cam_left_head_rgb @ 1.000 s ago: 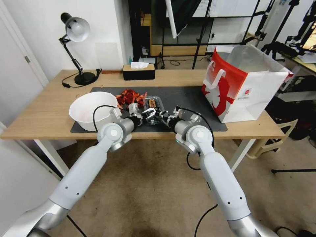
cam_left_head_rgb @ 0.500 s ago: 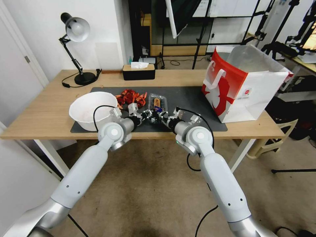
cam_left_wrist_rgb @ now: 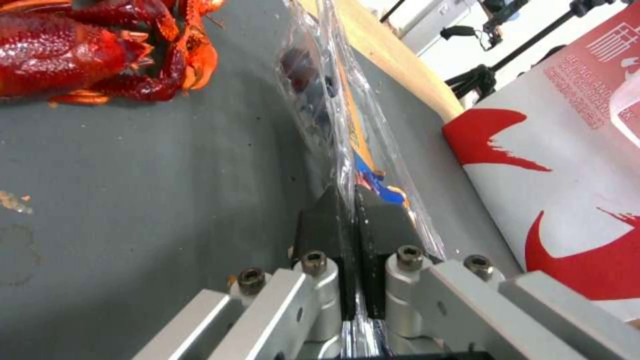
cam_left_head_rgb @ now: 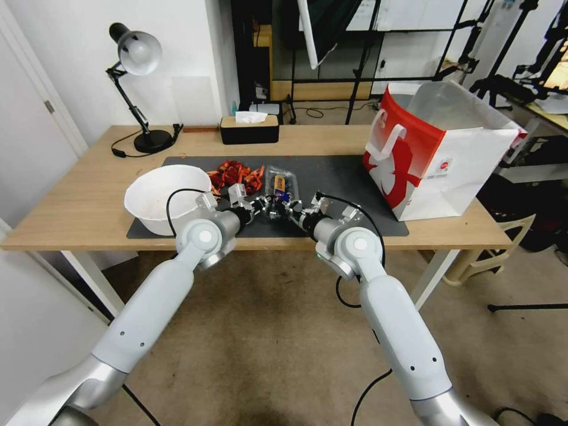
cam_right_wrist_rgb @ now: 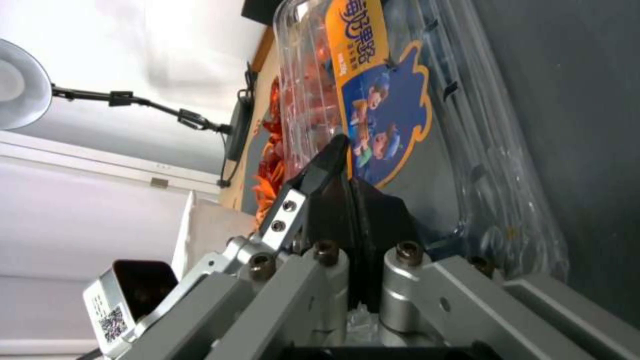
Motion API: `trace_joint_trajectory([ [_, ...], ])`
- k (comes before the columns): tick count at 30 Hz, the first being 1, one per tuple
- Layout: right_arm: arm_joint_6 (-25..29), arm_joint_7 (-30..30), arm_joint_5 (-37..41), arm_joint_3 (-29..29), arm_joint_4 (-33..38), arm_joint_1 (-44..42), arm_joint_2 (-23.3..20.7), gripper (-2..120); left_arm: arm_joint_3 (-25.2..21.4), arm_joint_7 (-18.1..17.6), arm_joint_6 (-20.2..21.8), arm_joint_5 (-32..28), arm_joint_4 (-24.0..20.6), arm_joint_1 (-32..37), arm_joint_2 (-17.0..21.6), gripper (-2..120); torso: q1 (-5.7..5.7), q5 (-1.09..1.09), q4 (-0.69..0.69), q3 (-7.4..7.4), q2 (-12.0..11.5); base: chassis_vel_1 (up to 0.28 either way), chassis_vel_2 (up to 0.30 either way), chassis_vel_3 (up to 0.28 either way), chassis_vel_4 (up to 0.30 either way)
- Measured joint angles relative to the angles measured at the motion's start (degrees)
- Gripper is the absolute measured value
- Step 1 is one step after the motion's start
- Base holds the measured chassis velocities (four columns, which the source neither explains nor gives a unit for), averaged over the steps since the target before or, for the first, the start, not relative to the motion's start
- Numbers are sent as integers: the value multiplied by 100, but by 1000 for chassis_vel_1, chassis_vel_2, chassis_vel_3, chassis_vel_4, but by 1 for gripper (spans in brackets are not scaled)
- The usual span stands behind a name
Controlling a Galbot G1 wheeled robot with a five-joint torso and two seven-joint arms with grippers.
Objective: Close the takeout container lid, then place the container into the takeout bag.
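Two grippers clamped on takeout container (cam_left_head_rgb: 280, 188) near edge, left gripper (cam_left_wrist_rgb: 350, 220), right gripper (cam_right_wrist_rgb: 347, 200), lid (cam_right_wrist_rgb: 380, 100) down, takeout bag (cam_left_head_rgb: 438, 160) well right of container

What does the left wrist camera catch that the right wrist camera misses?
Left wrist: the bag's red-and-white side beside the container, and the left gripper pinched shut on the container's clear rim.

Right wrist: the lid's orange and blue label, a desk lamp, and the right gripper shut on the container edge.

Both: the container, red crayfish and grey mat.
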Motion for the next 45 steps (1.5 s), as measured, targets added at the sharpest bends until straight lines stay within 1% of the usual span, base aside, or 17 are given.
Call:
trace_joint_trajectory([
  [15,47,-57,-244,125,535,-311,-304,0,-5,69,-83,-32,-30,2,-25,1,1,0,0,0,0,0,0,0,0],
  [17,186,-360,-1026,160,799,-524,-517,0,-6,136,-133,-35,-69,5,-15,1,1,0,0,0,0,0,0,0,0],
  [18,186,-360,-1026,160,799,-524,-517,0,-6,136,-133,-35,-69,5,-15,1,1,0,0,0,0,0,0,0,0],
  [21,534,-1028,-2518,209,1151,-845,-860,0,13,243,-228,-35,-140,9,11,1,0,1,0,0,0,0,0,0,0],
  [22,534,-1028,-2518,209,1151,-845,-860,0,13,243,-228,-35,-140,9,11,1,0,1,0,0,0,0,0,0,0],
  [24,886,-1374,-3650,273,1347,-1086,-1096,0,47,342,-317,-35,-180,3,20,1,1,1,0,0,0,0,0,0,0],
  [27,1006,-1450,-4033,301,1418,-1164,-1168,0,57,364,-334,-34,-187,-1,22,1,0,1,-1,0,0,0,0,0,0],
  [30,1311,-1519,-5062,471,1866,-1610,-1451,15,166,555,-491,27,-206,-67,23,1,0,0,0,0,0,0,0,0,0],
  [31,1311,-1519,-5062,471,1866,-1610,-1451,15,166,555,-491,27,-206,-67,23,1,0,0,0,0,0,0,0,0,0],
  [35,1857,-1573,-6254,686,2088,-2328,-1571,32,265,929,-856,312,-244,-167,71,1,1,0,-4,0,0,0,0,0,0],
  [36,1857,-1573,-6254,686,2088,-2328,-1571,32,265,929,-856,312,-244,-167,71,1,1,0,-4,0,0,0,0,0,0],
  [38,2073,-1578,-6605,673,2095,-2570,-1550,42,282,1010,-1170,679,-312,-184,132,1,0,1,3,0,0,0,0,0,0],
  [39,2186,-1575,-6747,675,2104,-2696,-1531,48,314,1064,-1333,867,-321,-235,150,1,0,-2,3,-1,0,0,0,0,0],
  [41,2288,-1569,-6849,689,2129,-2842,-1503,51,355,1106,-1491,1001,-325,-325,158,1,0,-1,4,0,0,0,0,0,0],
  [42,2373,-1558,-6920,724,2159,-3001,-1466,59,409,1143,-1642,1097,-326,-438,156,1,1,0,1,0,0,0,0,0,0],
  [43,2373,-1558,-6920,724,2159,-3001,-1466,59,409,1143,-1642,1097,-326,-438,156,1,1,0,1,0,0,0,0,0,0],
  [45,2574,-1567,-7101,823,2202,-3326,-1376,70,569,1248,-1991,1361,-218,-781,129,1,0,0,-2,0,0,0,0,0,0],
])
